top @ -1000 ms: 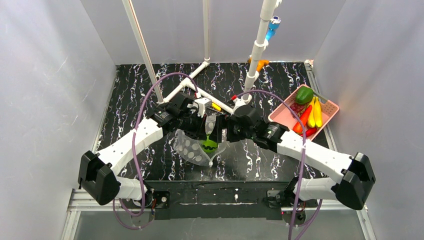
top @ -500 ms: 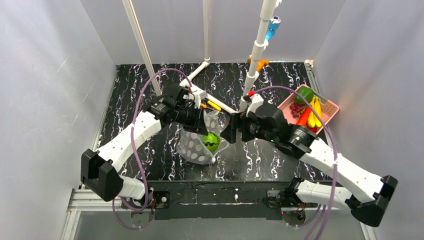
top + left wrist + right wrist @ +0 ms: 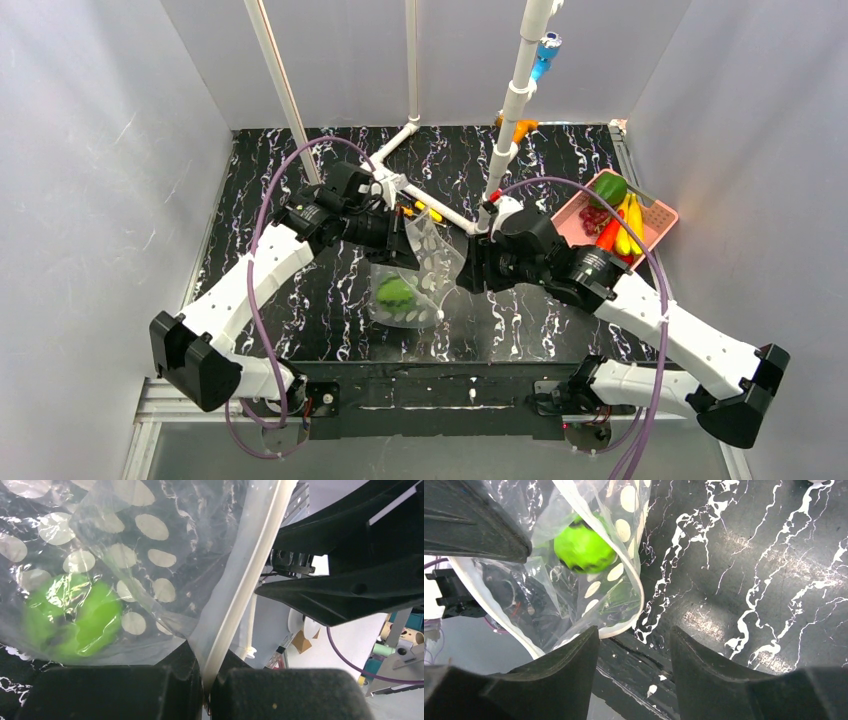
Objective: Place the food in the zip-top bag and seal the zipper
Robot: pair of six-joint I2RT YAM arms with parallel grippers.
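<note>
Pinching floppy dotted zip-top bag (image 3: 165, 545) holding glossy green food (image 3: 583, 547), left gripper (image 3: 207, 690) clamped; right gripper (image 3: 634, 642) gaping, empty

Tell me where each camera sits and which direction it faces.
Top external: above, behind the bases, looking down on the table, both arms, left claw and right claw at the zip-top bag, pink basket.
Left wrist: on the left arm, looking along its shut claw pinching the zipper; the right claw opposite.
Right wrist: on the right arm, looking past its open claw at the bag's mouth.
Shared: both wrist views show the green toy food inside the bag.
</note>
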